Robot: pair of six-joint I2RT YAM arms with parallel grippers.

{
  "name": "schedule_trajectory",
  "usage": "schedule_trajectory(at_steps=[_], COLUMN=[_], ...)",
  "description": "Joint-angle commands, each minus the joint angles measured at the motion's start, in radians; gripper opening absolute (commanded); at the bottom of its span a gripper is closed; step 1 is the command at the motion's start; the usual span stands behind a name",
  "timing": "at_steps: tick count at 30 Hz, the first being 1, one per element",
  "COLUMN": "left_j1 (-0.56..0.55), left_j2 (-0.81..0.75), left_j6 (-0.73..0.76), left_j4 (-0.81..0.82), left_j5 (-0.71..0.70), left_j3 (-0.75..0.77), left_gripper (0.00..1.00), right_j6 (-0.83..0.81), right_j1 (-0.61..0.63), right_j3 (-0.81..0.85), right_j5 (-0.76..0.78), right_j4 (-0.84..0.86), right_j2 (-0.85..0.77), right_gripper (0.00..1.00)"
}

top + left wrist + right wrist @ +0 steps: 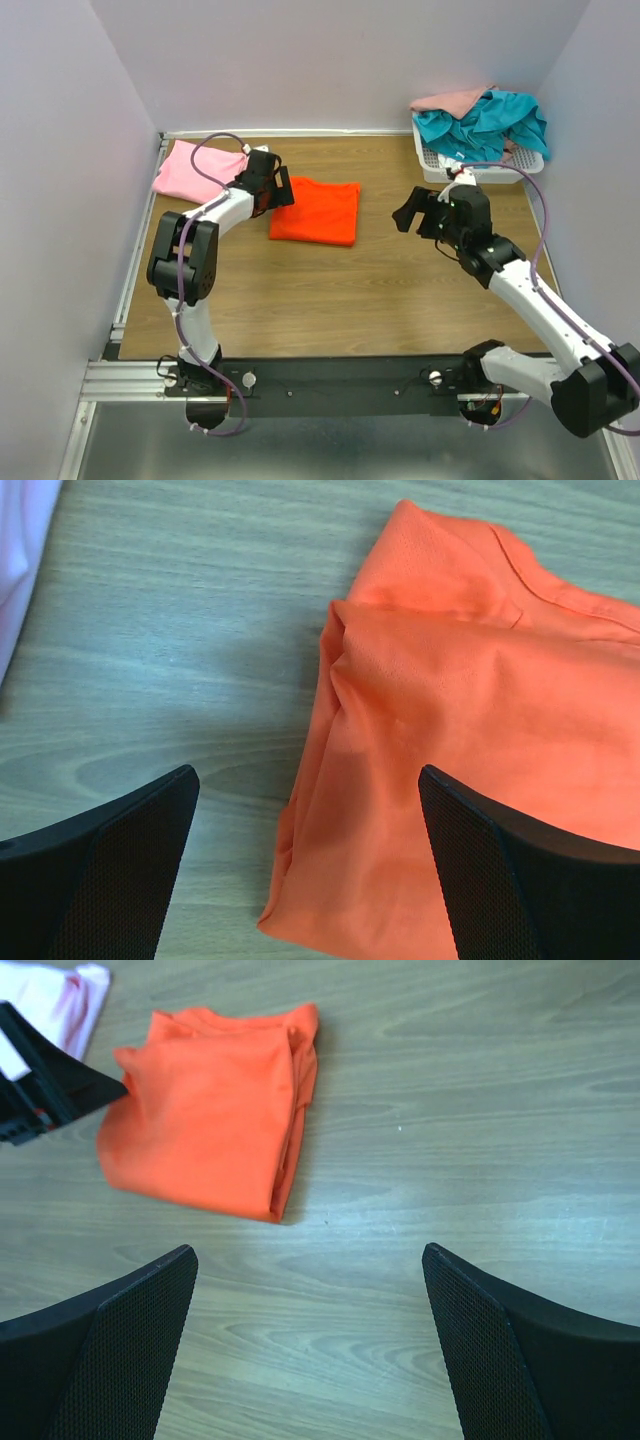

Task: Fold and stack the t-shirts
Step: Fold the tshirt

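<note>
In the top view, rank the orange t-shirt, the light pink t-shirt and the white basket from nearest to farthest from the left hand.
1. The orange t-shirt, right beside the left hand, mid-table.
2. The light pink t-shirt, far-left corner, behind that arm.
3. The white basket, far-right corner.

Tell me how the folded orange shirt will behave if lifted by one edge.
The orange shirt is probably floppy: its creased layers would likely sag and unfold. It looks thin, so probably light. Pushed, it may bunch rather than slide.
</note>
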Motion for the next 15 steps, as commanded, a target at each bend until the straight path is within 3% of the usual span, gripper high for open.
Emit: schedule_trajectory(at_steps=[1, 8, 15], left_j1=[-0.001, -0.001, -0.024], left_j2=[0.062, 0.145, 0.175], left_j6=[0.036, 0.043, 0.093], left_j4=[-0.046, -0.072, -0.055], left_j5=[0.022, 0.04, 0.066], left_j3=[0.071, 0.093, 0.084], left_gripper=[0.98, 0.79, 0.7], right_j6=[0.003, -0.011, -0.011], right_j1=[-0.005, -0.005, -0.005], right_j3=[-0.024, -0.045, -0.065], right_j5=[0.069, 0.121, 0.21], right_j4=[-0.04, -0.083, -0.093], right_j2=[-0.062, -0.153, -0.208], right_gripper=[1.0, 1.0, 1.0])
